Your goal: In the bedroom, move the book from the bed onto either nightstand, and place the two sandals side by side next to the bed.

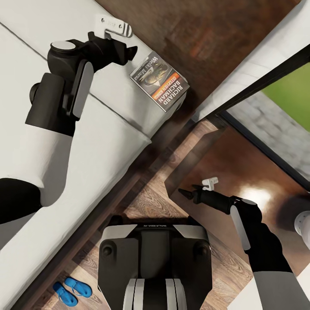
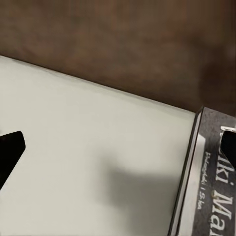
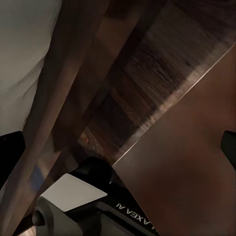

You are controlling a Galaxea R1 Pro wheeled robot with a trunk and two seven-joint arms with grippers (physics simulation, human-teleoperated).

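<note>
Bedroom floor planks are showing brown between the bed [image 1: 86,142] and the nightstand [image 1: 258,172] here, with the robot looking straight down over both. Going left to right: the two sandals [image 1: 71,289] are sitting together on the floor at the near left, close beside the bed frame. Up on the mattress, the left gripper [image 1: 115,26] is hovering near the headboard edge with its black fingers spread apart and nothing between them. The book [image 1: 160,80] is lying flat just to its right, at the mattress corner nearest the nightstand, its long axis running diagonally from far-left to near-right. In the left wrist view the book's spine edge [image 2: 206,177] is peeking in at one side, so the gripper's not centered over it yet. Over on the right, the right gripper [image 1: 209,184] is hanging above the glossy nightstand top, fingers apart too, empty. I'd say the left arm's clearly the closer one for the pickup, needing a short shift rightward.
</note>
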